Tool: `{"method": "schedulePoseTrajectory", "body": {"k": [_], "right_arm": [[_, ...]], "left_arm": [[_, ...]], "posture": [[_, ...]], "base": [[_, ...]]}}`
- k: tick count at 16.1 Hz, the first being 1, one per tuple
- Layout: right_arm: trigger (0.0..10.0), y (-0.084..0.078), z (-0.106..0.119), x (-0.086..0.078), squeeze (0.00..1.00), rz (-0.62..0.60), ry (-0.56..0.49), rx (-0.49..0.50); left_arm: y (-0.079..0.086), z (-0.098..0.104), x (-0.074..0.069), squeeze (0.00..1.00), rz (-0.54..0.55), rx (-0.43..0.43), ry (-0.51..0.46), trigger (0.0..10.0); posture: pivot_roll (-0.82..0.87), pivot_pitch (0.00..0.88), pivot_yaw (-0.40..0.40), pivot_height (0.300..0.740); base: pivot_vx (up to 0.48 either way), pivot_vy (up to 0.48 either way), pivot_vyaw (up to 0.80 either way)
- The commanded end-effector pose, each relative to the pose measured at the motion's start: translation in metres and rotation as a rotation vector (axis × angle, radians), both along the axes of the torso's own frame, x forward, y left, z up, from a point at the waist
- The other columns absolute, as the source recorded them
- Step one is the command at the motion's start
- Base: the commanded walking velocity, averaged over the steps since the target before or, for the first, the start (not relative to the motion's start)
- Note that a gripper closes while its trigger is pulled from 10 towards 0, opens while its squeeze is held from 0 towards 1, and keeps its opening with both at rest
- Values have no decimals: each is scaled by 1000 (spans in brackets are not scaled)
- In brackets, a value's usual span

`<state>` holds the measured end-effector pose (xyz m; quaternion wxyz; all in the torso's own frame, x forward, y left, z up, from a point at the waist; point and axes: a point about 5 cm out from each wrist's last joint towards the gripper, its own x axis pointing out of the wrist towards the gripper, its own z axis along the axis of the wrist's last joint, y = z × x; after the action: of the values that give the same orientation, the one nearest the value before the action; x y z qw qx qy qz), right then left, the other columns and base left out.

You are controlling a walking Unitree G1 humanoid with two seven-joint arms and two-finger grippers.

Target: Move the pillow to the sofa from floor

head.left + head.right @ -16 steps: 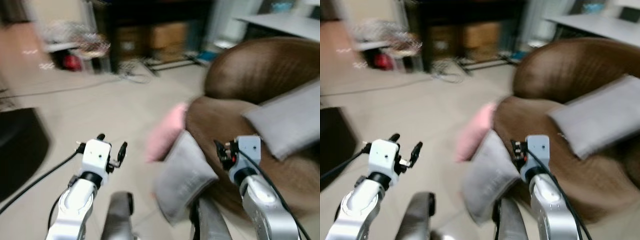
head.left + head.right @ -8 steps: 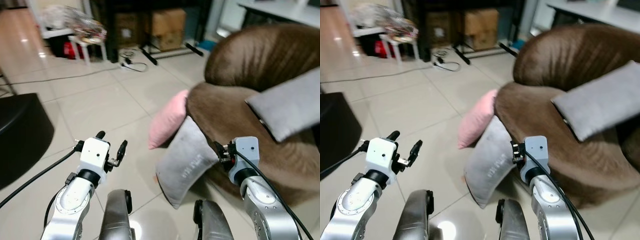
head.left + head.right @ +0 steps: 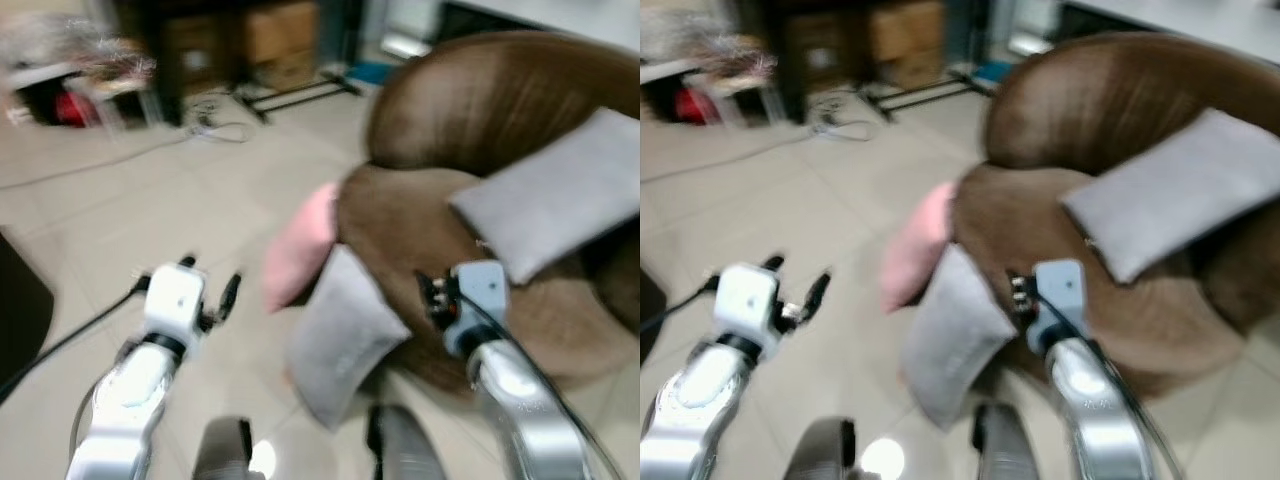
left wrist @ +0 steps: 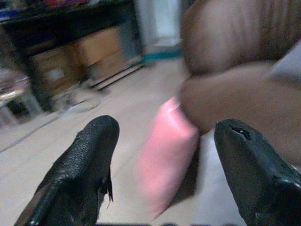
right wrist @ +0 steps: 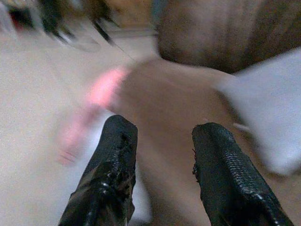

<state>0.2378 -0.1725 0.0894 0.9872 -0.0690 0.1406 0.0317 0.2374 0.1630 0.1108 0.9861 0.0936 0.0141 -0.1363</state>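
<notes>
Currently two pillows are seen on the tiled floor (image 3: 120,200), both leaned against the front of the brown sofa (image 3: 480,110): a pink pillow (image 3: 298,245) propped upright at the sofa's edge and a grey pillow (image 3: 335,335) slumped in front of it, nearer the robot. Which one is meant by the task cannot be told; both are on the floor and neither is held. Another grey cushion (image 3: 545,200) is already laid across the sofa seat.

Both arms are held forward at about the same height, judged as a ready pose for a two-handed pick of a soft bulky item. The left gripper (image 4: 162,165) is held wide open and empty, its two black fingers framing the pink pillow, which is near but not touched. The right gripper (image 5: 162,165) is also spread apart with nothing between the fingers, aimed at the sofa seat and the pink pillow's edge; in the head view it is placed just beside the grey pillow's upper corner.

Head views are blurred, so the camera is judged to be moving. Task is judged at the approach stage, no grasp made yet. Next, a lower reach is likely needed; the limp pillows may fold or slip if pinched at one corner only
</notes>
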Motion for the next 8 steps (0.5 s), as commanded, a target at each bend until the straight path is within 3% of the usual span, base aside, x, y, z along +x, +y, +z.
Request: {"method": "schedulePoseTrajectory", "body": {"k": [1, 3, 8], "right_arm": [[10000, 11, 4, 4, 0, 41, -9, 16], [10000, 11, 5, 5, 0, 40, -20, 14], [10000, 7, 4, 5, 0, 51, -24, 33]], "left_arm": [[11, -1, -4, 0, 30, 26, 13, 10000], [12, -1, -5, 0, 36, 27, 14, 10000], [11, -2, -4, 0, 33, 34, 17, 10000]], "posture": [[12, 0, -32, 574], [18, 0, -35, 574], [14, 0, -28, 574]], "base": [[394, 0, 800], [398, 0, 800], [374, 0, 0]]}}
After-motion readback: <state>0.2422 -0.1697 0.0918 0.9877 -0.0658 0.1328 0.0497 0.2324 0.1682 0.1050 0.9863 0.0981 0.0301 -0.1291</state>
